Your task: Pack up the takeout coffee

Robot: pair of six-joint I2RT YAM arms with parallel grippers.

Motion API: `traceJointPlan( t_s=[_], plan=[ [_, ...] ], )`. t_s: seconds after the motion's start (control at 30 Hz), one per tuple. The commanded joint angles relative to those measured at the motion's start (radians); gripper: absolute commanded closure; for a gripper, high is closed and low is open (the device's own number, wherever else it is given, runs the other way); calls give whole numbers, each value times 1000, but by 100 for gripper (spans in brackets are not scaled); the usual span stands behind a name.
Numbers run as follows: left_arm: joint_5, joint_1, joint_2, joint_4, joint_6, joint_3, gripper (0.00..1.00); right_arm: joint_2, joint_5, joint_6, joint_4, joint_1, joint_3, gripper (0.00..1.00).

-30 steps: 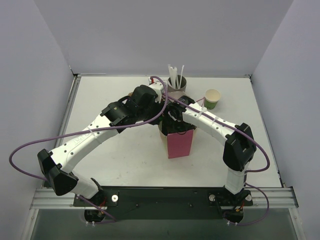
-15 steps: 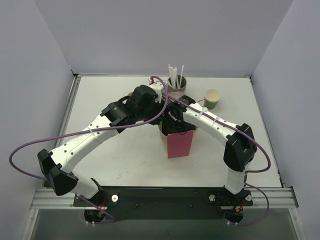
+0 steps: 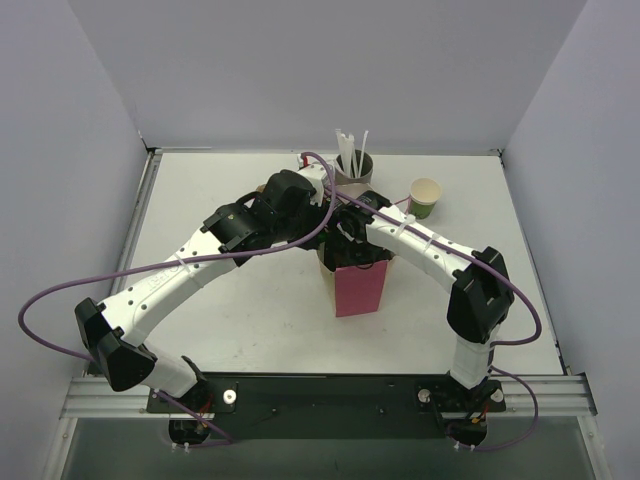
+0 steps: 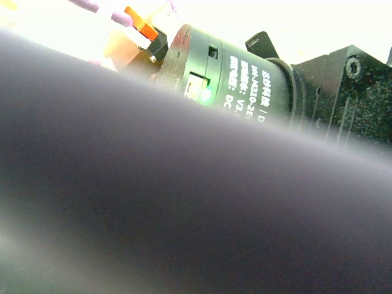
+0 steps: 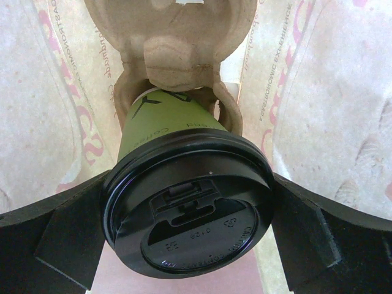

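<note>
The takeout coffee [image 5: 165, 119], a green paper cup with its black lid [image 5: 190, 220] on, is inside the pink paper bag [image 3: 358, 288]. Its base sits in a brown pulp cup carrier [image 5: 174, 49]. My right gripper [image 5: 190, 229] reaches down into the bag's mouth [image 3: 350, 245], with both fingers against the sides of the lid. My left gripper [image 3: 312, 207] is at the bag's far left edge, partly under the right arm. The left wrist view is filled by a dark blur, with the right arm's motor [image 4: 245, 76] above it, so its fingers do not show.
A second green cup with a pale cream inside [image 3: 424, 197] stands at the back right. A grey cylinder of white straws [image 3: 353, 168] stands just behind the bag. The bag's pale printed walls [image 5: 318, 110] close in around the cup.
</note>
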Motion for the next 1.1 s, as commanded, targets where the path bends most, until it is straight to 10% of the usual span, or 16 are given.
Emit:
traceJointPlan(
  t_s=[0.0, 1.07],
  plan=[
    [9, -3, 12, 53, -2, 38, 100, -73, 13, -10, -43, 18, 45, 0],
    [4, -3, 27, 50, -5, 38, 100, -93, 8, -10, -56, 21, 63, 0]
  ],
)
